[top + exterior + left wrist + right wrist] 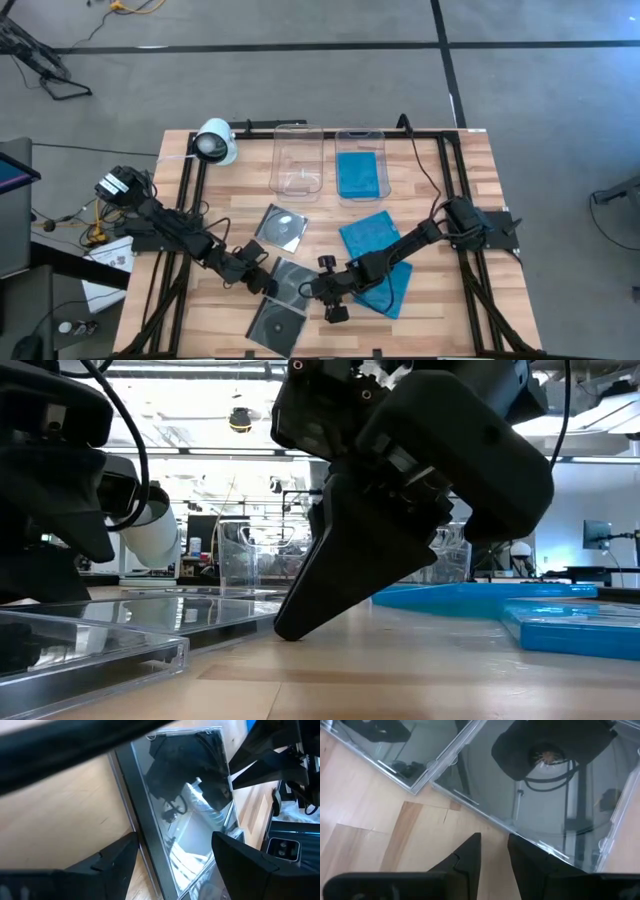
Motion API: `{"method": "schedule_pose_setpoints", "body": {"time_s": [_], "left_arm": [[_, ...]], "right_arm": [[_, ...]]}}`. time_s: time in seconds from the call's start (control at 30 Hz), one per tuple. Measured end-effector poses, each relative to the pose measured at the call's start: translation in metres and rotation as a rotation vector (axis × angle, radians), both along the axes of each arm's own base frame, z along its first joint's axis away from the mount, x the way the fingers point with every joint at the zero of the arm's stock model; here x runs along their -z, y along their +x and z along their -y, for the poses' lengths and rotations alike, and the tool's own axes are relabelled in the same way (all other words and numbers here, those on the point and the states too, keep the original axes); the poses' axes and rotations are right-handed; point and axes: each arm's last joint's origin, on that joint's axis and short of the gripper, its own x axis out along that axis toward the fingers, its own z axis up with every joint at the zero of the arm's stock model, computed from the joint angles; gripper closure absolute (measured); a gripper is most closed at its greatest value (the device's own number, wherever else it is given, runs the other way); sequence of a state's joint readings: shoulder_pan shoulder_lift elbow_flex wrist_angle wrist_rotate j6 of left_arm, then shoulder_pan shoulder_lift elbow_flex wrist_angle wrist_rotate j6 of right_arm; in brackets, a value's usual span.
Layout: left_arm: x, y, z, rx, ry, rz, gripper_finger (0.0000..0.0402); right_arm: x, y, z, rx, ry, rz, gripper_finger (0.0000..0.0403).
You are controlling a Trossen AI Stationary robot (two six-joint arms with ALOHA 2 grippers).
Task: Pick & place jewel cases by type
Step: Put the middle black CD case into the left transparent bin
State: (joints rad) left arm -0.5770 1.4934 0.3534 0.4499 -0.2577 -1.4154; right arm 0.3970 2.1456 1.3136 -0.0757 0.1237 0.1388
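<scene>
Three clear/black jewel cases lie flat near the table's near edge: one with a silver disc (282, 228), a middle one (291, 281) and a near one (277, 322). Two blue cases (368, 236) (392, 286) lie to their right, and a third blue one (360, 174) sits in the right tub. My left gripper (262, 280) (172, 865) is open, its fingers standing on either side of the middle clear case (185, 795). My right gripper (318, 287) (494, 851) is slightly open, its tips at that case's edge (520, 832). My right gripper's slightly parted fingertips (287, 630) slant down from the table's right onto the wood, right beside the middle clear case's edge (485, 817). Whether they touch the case I cannot tell. My left gripper's fingers stand apart from the case as far as shows.
Two clear rectangular tubs (298, 160) (360, 140) stand at the far side. A white camera (214, 143) sits at the far left corner. Black frame rails (470, 270) run along both sides, with a cable (425, 175) on the right. Bare wood lies near the front right corner.
</scene>
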Motion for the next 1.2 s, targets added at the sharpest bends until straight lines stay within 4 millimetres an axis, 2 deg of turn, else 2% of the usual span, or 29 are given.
{"method": "schedule_pose_setpoints", "body": {"time_s": [0.7, 1.2], "left_arm": [[-0.011, 0.001, -0.001, 0.018, 0.058, 0.082, 0.0150], [-0.017, -0.001, 0.008, 0.074, 0.055, 0.151, 0.0150]], "right_arm": [[0.002, -0.001, 0.004, 0.043, -0.054, -0.018, 0.0308], [0.004, -0.003, 0.008, 0.092, -0.097, -0.032, 0.0308]]}}
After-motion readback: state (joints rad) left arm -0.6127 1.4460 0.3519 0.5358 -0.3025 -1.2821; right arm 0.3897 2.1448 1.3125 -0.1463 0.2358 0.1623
